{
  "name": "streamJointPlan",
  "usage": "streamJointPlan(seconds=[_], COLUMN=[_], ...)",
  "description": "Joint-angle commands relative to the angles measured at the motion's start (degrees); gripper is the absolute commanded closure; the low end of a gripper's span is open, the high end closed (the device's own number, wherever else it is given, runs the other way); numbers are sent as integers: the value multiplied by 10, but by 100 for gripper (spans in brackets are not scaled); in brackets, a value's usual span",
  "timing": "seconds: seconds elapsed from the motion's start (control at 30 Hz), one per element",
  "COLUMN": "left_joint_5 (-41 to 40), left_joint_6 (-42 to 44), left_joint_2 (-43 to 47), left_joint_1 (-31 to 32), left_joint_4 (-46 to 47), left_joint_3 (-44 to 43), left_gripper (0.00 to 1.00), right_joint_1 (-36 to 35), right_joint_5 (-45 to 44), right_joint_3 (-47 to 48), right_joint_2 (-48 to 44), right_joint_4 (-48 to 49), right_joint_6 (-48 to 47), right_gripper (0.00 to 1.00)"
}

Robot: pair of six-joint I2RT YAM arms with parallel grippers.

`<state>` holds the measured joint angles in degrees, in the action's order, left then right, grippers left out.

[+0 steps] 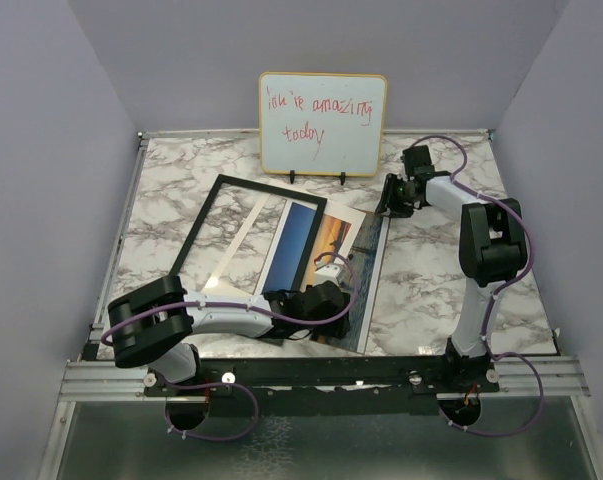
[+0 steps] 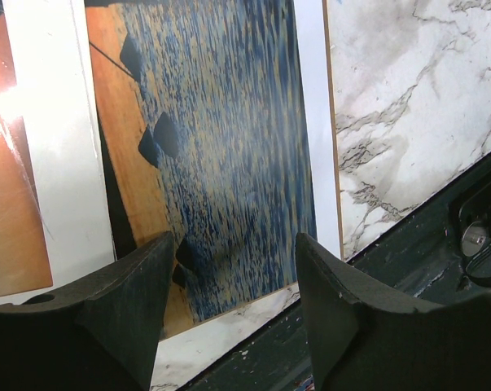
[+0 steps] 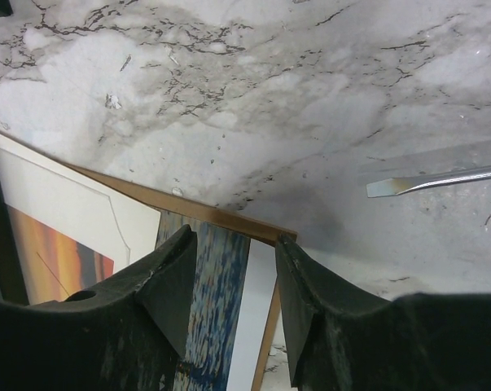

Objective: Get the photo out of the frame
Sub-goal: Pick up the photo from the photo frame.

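Left tool (image 2: 235,248) spread, empty, over the photo (image 2: 229,122); right tool (image 3: 235,244) half-spread astride its far corner.

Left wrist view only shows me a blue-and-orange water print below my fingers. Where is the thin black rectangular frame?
Observer: The thin black rectangular frame lies on the marble table, shifted left, its right side across the orange-and-blue sunset photo.
Operator: And the right arm?
Observer: The right gripper is over the far right corner of the brown fibreboard back panel, fingers apart.
Operator: Anything loose there?
Observer: A flat-tipped metal blade lies on the marble beyond that corner.
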<state>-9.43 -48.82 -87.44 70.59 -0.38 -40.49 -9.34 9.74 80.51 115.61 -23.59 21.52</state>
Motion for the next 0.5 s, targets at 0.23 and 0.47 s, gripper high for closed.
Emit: streamJointPlan(seconds=[0.23, 0.47], left_joint_5=[-6, -9], left_joint_6=[7, 5], left_joint_2=[-17, -16], left_joint_1=[2, 2], left_joint_4=[-47, -49], left_joint_3=[6, 8], left_gripper=[37, 37], right_joint_1=[1, 1], right_joint_5=[32, 49], right_joint_3=[-28, -61], right_joint_2=[11, -4], right_joint_4=[-1, 4], right_joint_6=[-2, -8], right_gripper=[54, 56])
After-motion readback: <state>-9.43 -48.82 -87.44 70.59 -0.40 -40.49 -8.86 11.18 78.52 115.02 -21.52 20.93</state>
